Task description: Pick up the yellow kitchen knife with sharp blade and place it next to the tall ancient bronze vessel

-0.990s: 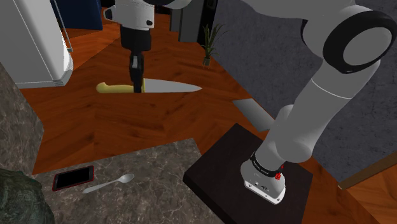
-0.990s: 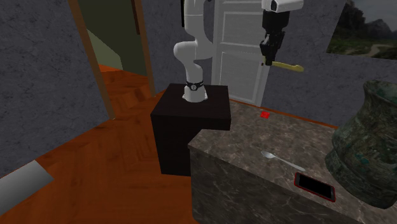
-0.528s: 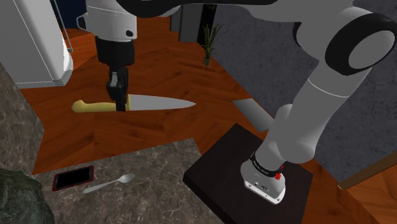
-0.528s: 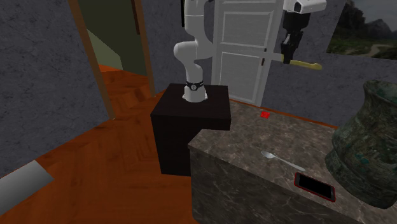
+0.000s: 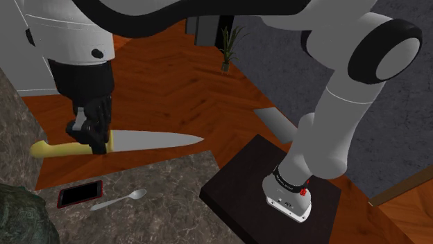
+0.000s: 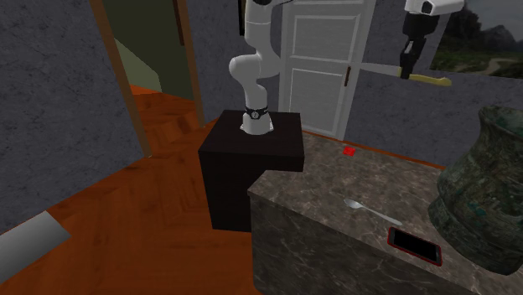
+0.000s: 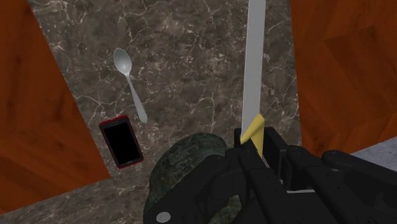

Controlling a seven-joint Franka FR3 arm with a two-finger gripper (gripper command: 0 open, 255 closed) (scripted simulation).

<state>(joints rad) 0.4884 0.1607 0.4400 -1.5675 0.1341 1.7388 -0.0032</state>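
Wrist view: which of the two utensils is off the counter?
The yellow-handled knife, clasped in the gripper in the air; the spoon lies flat on the marble counter.

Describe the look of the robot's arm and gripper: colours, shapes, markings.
The white robot arm is made of rounded tubular segments with black ring joints. A black band with a small red mark circles its foot. The all-black two-finger gripper is blocky and angular.

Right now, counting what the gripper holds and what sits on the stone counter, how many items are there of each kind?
Knife, yellow handle, clasped in the gripper: 1
Spoon on the counter: 1
Phone, red-edged, on the counter: 1
Vessel, dark green, on the counter: 1
Total: 4
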